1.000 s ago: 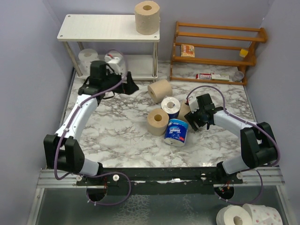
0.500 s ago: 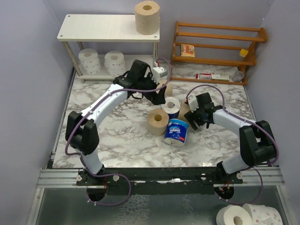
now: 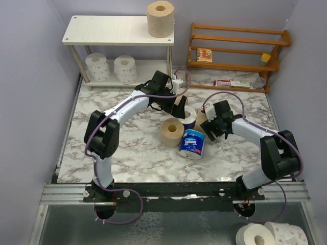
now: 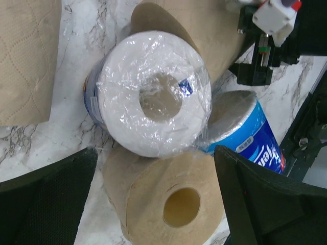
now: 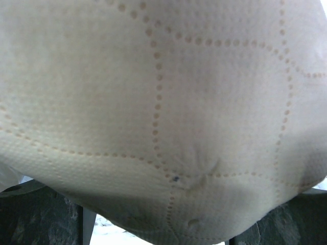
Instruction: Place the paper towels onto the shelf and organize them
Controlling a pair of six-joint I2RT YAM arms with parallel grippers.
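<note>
Hovering over the pile of rolls (image 3: 181, 127) in the middle of the desk (image 3: 127, 148), the left end effector (image 3: 171, 105) has its fingers spread wide above a blue wrapped roll (image 4: 153, 92) standing on end. I think it should next drop lower, squeeze that roll, then carry it to the shelf (image 3: 117, 30) at the far left corner. The right end effector (image 3: 212, 124) is pressed on a tan roll (image 5: 163, 102). Brown paper fills its camera, so I cannot tell if it grips. A second tan roll (image 4: 25, 56) is cut off at the left camera's edge
</note>
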